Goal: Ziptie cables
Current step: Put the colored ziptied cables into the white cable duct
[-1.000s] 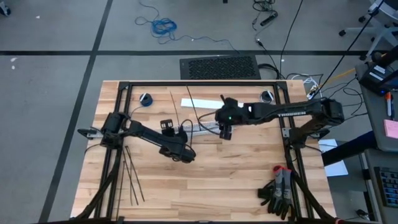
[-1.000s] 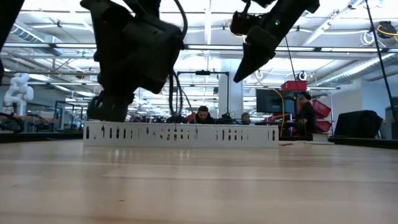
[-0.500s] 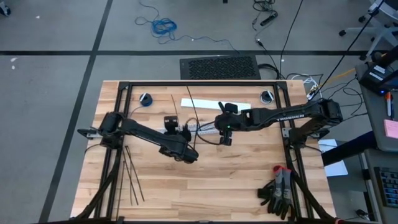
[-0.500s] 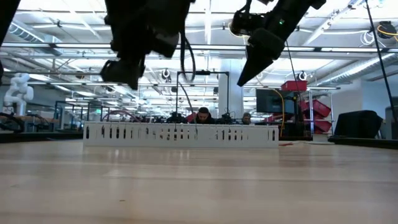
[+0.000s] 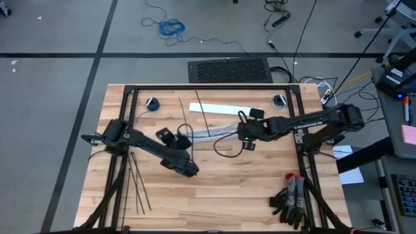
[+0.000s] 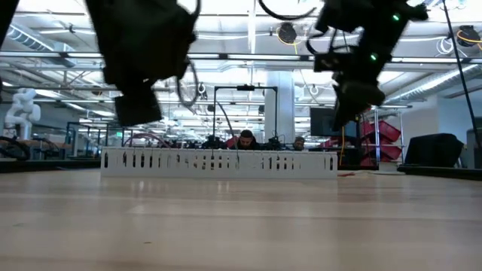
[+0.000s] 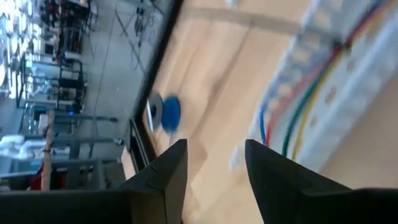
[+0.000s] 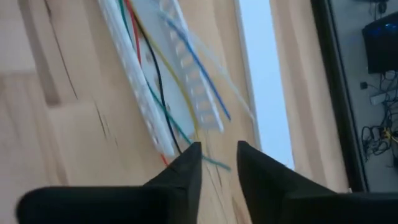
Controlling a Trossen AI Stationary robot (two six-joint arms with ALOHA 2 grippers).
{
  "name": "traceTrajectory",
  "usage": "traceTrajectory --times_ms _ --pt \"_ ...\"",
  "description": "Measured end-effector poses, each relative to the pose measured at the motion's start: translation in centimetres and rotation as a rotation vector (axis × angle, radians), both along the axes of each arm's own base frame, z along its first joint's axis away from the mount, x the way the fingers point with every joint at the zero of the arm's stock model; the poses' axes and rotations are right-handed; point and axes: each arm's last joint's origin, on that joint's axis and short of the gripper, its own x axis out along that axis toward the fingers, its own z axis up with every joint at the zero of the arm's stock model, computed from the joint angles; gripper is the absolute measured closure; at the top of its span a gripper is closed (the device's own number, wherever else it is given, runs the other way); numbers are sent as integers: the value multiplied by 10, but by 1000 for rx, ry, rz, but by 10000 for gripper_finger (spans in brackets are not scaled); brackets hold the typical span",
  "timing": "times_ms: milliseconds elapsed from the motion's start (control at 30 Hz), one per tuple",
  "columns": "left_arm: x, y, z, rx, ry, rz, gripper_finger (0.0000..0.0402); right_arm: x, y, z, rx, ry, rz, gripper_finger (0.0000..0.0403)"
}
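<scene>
Several people sit beyond wooden table (image 5: 214,188), slotted duct (image 6: 218,162).

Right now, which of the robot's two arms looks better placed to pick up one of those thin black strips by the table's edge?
Probably the left. In the high view the zipties lie by the left arm's base, nearer the left hand than the right hand across the table. The left hand is part open and empty, the right nearly shut and closing, above the wires.

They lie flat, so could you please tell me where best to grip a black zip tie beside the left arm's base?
Probably a zip tie near its table-edge end, from straight above: the strips fan apart there, leaving finger room.
</scene>
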Motion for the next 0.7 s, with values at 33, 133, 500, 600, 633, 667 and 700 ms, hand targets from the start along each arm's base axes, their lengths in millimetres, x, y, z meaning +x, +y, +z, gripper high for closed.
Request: traceTrajectory --times_ms 33,133,500,600,633,667,700 --pt "-4 -2 -4 -5 8 15 244 -6 -1 -6 -2 -8 2 333" --pt "-15 -3 -14 -13 37 52 247 -15 -5 -16 28 -141 38 364" --pt "-15 7 -23 -29 60 57 247 2 -70 -26 119 -457 130 402" --pt "-12 7 -24 -38 68 9 247 5 -90 -29 210 -470 159 403" --pt "-11 7 -25 -38 68 -7 247 6 -95 -30 222 -464 156 403" --pt "-10 7 -25 -39 72 -27 247 7 -100 -30 219 -452 150 403" --pt "-9 7 -26 -37 71 -47 247 8 -106 -30 212 -435 150 403"
